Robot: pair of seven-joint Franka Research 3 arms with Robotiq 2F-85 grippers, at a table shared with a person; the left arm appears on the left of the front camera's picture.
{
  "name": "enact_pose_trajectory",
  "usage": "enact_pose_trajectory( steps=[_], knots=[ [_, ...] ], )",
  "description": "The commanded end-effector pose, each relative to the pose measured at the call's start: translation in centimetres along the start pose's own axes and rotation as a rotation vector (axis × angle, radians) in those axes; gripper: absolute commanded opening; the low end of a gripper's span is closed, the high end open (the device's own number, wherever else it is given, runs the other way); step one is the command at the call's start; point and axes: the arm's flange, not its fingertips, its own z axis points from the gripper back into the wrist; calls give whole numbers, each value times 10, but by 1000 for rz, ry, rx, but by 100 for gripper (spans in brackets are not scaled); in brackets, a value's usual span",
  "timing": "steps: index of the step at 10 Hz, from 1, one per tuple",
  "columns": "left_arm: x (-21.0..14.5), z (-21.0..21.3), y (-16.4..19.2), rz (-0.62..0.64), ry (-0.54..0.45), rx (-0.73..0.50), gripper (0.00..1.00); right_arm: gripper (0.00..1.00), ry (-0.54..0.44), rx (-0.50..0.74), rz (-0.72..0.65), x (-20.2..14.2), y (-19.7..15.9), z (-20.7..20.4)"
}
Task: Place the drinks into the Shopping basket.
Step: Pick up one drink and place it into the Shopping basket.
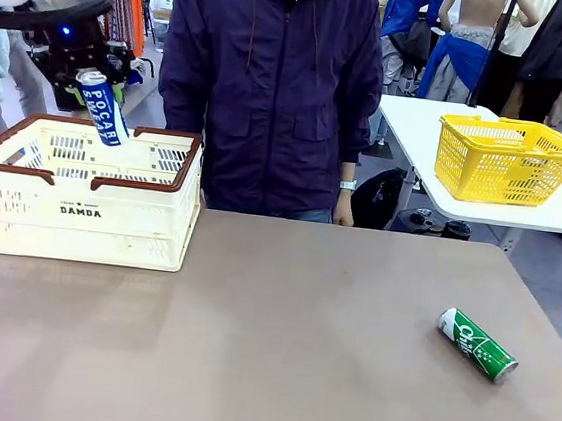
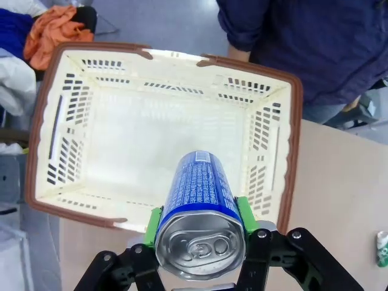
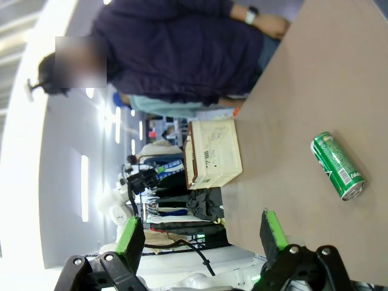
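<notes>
Here, furthest left, the left hand [image 1: 94,80] is clamped on the blue can [image 1: 106,110], its green pads pressing the can's sides just under the silver top. The can's long axis runs straight out from the hand, tilted a little off upright, with its base dipping past the brown rim of the Shopping basket [image 1: 29,214]. From the left wrist the basket lies directly ahead of the hand and beyond the can's far end, so the coming move looks like a short lowering along that axis followed by a release. The basket's pale floor shows nothing lying on it there, so this can would likely be the first one in. A person [image 1: 274,89] stands just behind the basket at the far edge of the worktop [image 1: 294,373], hands down and touching nothing. Further right, the green can [image 1: 476,344] lies on its side on the bare worktop, well apart from the left hand and the basket. It sits ahead of the right hand [image 3: 201,233], off towards one finger, with its long axis slanting across the line of the fingers. That hand hangs above the worktop with its fingers spread wide and nothing between them, and it is clearly the nearer one for the green can.
</notes>
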Motion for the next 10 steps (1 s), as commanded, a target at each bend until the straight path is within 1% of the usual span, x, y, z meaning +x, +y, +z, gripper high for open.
enact_pose_trajectory(
  steps=[1, 3, 6, 8, 10],
  knots=[
    [-2, -43, -2, 60, -17, 58, 0, 100, -6, 19, 13, 0, 2, 0],
    [-10, -72, 5, 79, 28, 91, 0, 100, -6, 19, 13, 0, 2, 0],
    [-28, -114, 11, 76, 95, 76, 0, 100, -6, 19, 13, 0, 2, 0],
    [-35, -131, 12, 82, 102, 69, 0, 100, -6, 19, 13, 0, 2, 0],
    [-33, -156, 12, 77, 95, 88, 0, 100, -6, 19, 13, 0, 2, 0]
  ],
)
